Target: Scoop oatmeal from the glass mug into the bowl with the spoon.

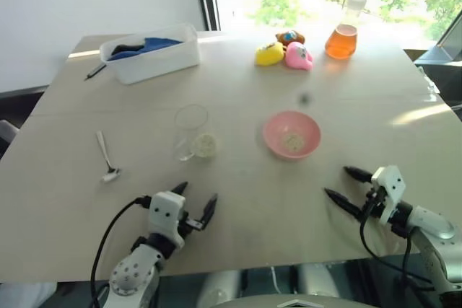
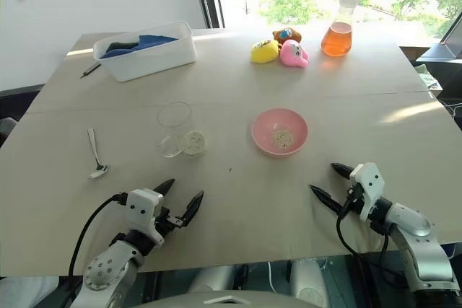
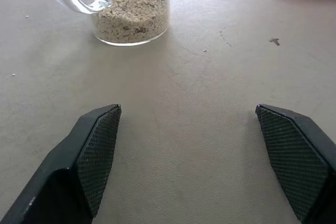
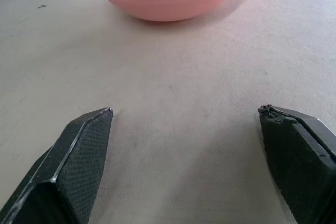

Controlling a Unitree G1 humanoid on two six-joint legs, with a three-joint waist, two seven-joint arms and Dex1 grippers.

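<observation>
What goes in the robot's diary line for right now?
left gripper: jaws open, empty | right gripper: jaws open, empty | spoon: on table | oatmeal: in glass mug, some in bowl

Matt pale table top [image 2: 238, 200], clear glossy glass mug [image 2: 175, 129] holding dry flaky oatmeal [image 3: 134, 9], shiny metal spoon [image 2: 95, 155], smooth pink bowl [image 2: 280, 131], white plastic tub [image 2: 148, 50], black cross-hatched gripper pads [image 3: 100, 156].

White tub [image 2: 148, 54], pen [image 2: 90, 70], toys [image 2: 280, 50], orange flask [image 2: 340, 34] on table [image 2: 404, 113].
</observation>
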